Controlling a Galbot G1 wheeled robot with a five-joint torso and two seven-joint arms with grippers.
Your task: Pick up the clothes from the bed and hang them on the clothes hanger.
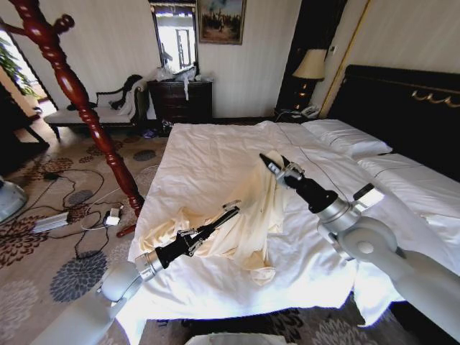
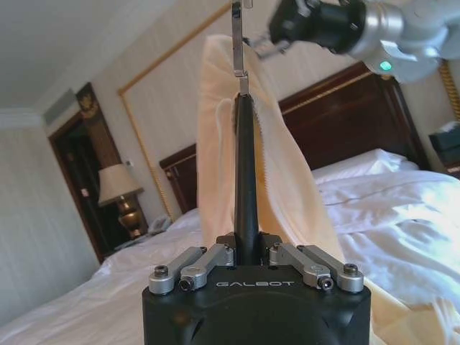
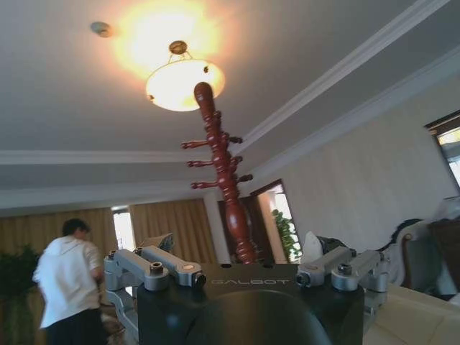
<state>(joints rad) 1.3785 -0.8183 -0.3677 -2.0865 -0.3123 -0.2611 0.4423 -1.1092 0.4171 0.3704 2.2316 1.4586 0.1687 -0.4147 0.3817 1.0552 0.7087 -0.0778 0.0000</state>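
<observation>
The pale cream clothes (image 1: 248,223) lie wrinkled on the bed (image 1: 215,158), whose sheets are white. One end of them is pulled up into a peak. My right gripper (image 1: 276,166) reaches in from the right and is open at that peak. My left gripper (image 1: 192,239) comes from the lower left, shut on the black clothes hanger (image 1: 215,223), which points up along the cloth. In the left wrist view the clothes hanger (image 2: 246,165) rises straight from my left gripper (image 2: 246,253). Its silver hook (image 2: 237,43) ends close to my right gripper (image 2: 260,44), with the clothes (image 2: 295,187) draped behind.
A red wooden coat stand (image 1: 79,100) leans up left of the bed; its top (image 3: 215,158) shows against the ceiling. Cables and a power strip (image 1: 108,215) lie on the patterned carpet. The black headboard (image 1: 402,108) and a lamp (image 1: 309,68) are at the right.
</observation>
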